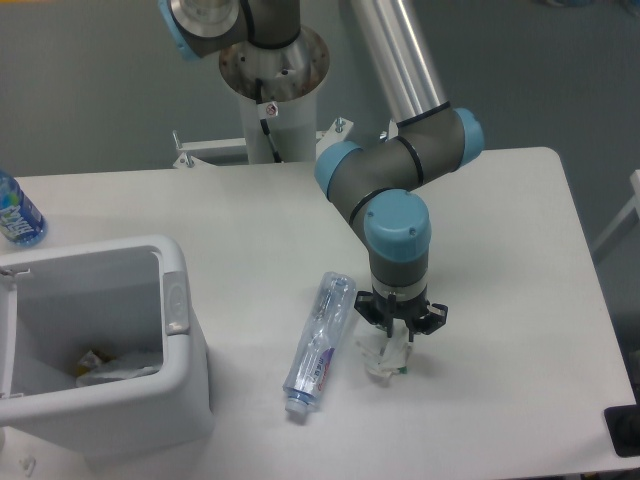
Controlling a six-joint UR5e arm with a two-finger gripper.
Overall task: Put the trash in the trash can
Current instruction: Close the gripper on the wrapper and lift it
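Observation:
A clear crushed bottle (pixel 319 343) with a white-purple label lies on the table, cap end toward the front. Just right of it lies a crumpled white wrapper (pixel 387 356) with green bits. My gripper (pixel 399 335) points straight down onto the wrapper's top, its fingers drawn together on the wrapper. The white trash can (pixel 186 370) stands at the front left, open at the top, with some scraps inside it.
A blue-labelled bottle (pixel 17 215) with blue liquid stands at the far left edge. The arm's white base pedestal (pixel 272 110) rises behind the table. A dark object (pixel 624 430) sits at the front right corner.

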